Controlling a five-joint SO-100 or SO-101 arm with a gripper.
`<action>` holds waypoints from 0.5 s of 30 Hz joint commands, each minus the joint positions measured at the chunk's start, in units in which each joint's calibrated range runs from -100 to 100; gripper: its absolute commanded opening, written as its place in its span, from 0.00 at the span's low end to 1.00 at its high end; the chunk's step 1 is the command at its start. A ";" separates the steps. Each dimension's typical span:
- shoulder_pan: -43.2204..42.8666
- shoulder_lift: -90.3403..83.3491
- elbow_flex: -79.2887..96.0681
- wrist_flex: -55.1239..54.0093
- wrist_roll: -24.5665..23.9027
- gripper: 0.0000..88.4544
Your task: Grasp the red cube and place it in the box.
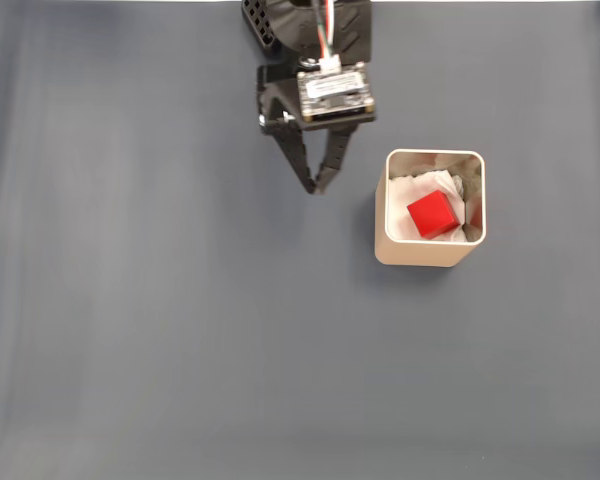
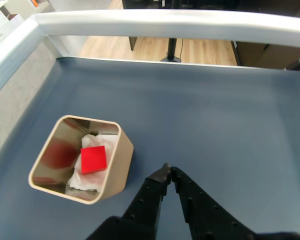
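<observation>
The hand [image 1: 317, 186] hangs above the bare desk [image 1: 160, 330] with its two black fingers pressed together at the tips, pinching nothing. In the fixed view the fingers run down from the arm's body at the top edge and meet in a point just left of the box [image 1: 430, 250], apart from its wall. A small circuit board [image 1: 332, 92] with coloured wires sits on top of the wrist.

In the wrist view the hand [image 2: 167, 170] rises from the bottom edge — its toothed fingers [image 2: 149, 197] touch at the tips, and the point lies just right of the box [image 2: 117, 160] without touching it.

The box is beige, square with rounded corners, and stands upright on the blue-grey desk [image 2: 215, 115]. Crumpled white paper [image 1: 405, 195] lines its bottom (it shows around the cube on several sides). The red cube [image 1: 432, 214] rests inside on that paper, slightly turned against the box walls in the fixed view; in the wrist view the red cube [image 2: 94, 159] lies near the middle, and a faint red reflection shows on the inner wall.

Beyond the desk's far edge — a pale raised rim [image 2: 165, 22] — a wooden floor [image 2: 200, 50] is visible.
</observation>
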 commanded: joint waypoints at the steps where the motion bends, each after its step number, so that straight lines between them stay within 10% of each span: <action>1: 1.96 -5.65 5.16 -0.44 0.63 0.00; 15: 5.72 -22.44 25.40 2.93 -0.20 0.00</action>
